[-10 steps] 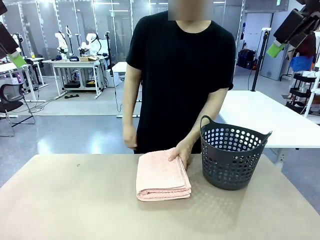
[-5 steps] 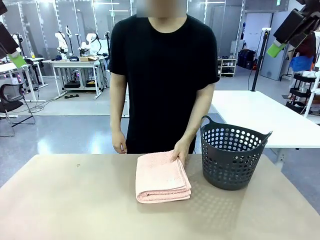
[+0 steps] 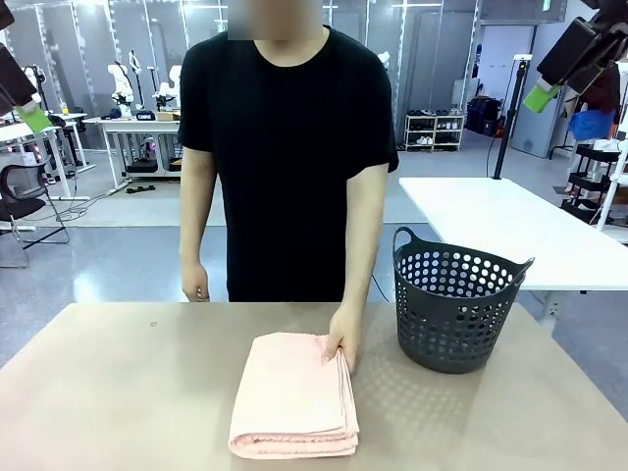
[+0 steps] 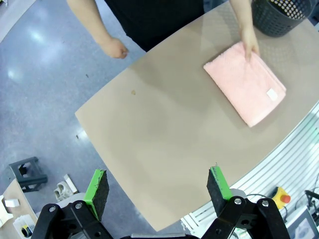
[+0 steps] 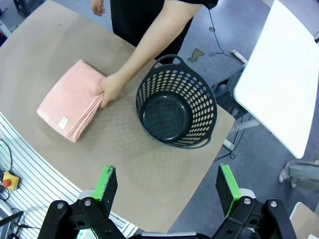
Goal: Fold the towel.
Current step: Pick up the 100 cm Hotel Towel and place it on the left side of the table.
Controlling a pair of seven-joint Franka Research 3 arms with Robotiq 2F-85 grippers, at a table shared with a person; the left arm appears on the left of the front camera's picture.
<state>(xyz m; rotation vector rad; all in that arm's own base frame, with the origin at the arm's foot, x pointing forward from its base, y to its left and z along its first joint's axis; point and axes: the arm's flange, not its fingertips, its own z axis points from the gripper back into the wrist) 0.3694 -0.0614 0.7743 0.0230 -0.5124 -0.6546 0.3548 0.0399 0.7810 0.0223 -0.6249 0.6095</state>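
A person's hand (image 3: 343, 339) rests on the folded salmon-pink terry towel (image 3: 294, 395); both grippers, left gripper (image 4: 158, 188) and right gripper (image 5: 168, 189), hang high, jaws apart. Reaching now risks striking that hand.

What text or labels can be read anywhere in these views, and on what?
None legible.
Towel tag: small white patch, any print too small to read; also seen in the left wrist view.
Dark sign on the background table: light lettering, too blurred to read.
Basket: no markings visible.
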